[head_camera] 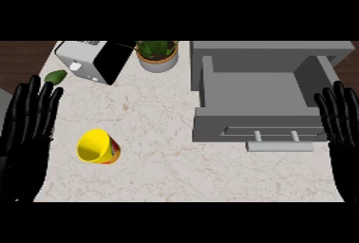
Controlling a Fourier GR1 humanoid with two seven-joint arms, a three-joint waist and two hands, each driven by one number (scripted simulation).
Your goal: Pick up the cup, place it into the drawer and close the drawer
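Observation:
A yellow cup (98, 146) stands upright on the marble counter (161, 161), at the lower left, its mouth turned up. The grey drawer (256, 102) stands pulled out at the right, nothing inside, with a pale handle (278, 145) on its front. My left hand (28, 118) rests open at the left edge, fingers up, a short way left of the cup. My right hand (342, 118) rests open at the right edge, beside the drawer's right wall. Neither hand touches anything.
A toaster (91, 59) sits at the back left, with a potted plant (157, 54) to its right. A small green fruit (55, 76) lies near the left hand's fingertips. The grey cabinet (273, 50) rises behind the drawer.

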